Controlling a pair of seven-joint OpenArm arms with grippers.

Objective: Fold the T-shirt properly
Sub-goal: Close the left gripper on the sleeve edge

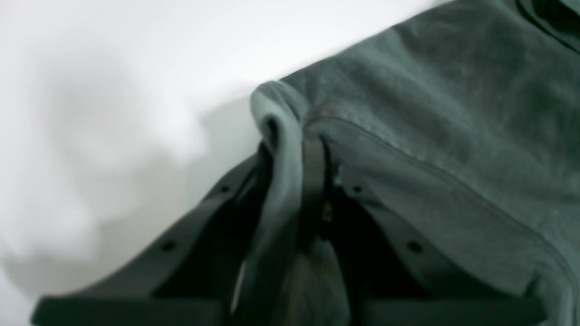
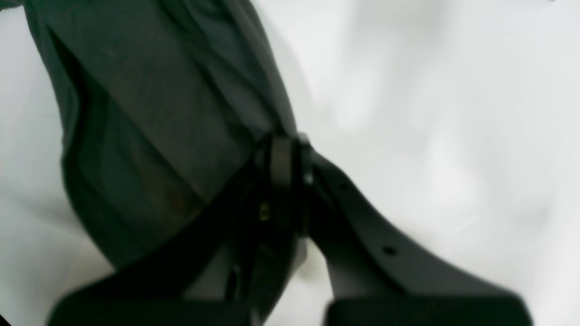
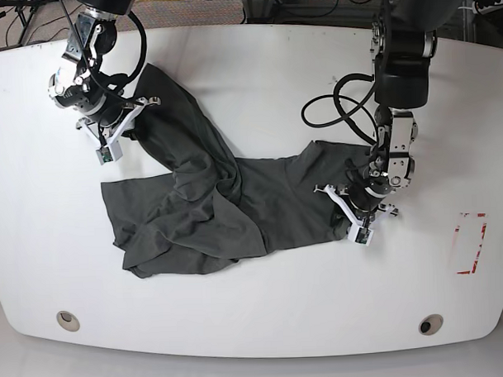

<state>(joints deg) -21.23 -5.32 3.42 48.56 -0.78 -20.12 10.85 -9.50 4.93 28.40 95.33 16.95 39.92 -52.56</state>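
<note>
The dark grey T-shirt point(image 3: 211, 215) lies crumpled across the middle of the white table point(image 3: 264, 312). On the base view's left, my right gripper point(image 3: 141, 105) holds up one end of it, so the cloth rises in a ridge from the table. The right wrist view shows that gripper point(image 2: 287, 154) shut on the fabric point(image 2: 158, 90). On the base view's right, my left gripper point(image 3: 344, 198) sits low at the shirt's right edge. Up close, the left gripper point(image 1: 294, 154) is pinched on a rolled fold of the hemmed cloth point(image 1: 430, 113).
A red rectangular mark point(image 3: 471, 243) is on the table at the right. Two round holes point(image 3: 68, 320) point(image 3: 431, 324) sit near the front edge. A black cable loop point(image 3: 339, 103) hangs beside the left arm. More cables lie beyond the table's back edge.
</note>
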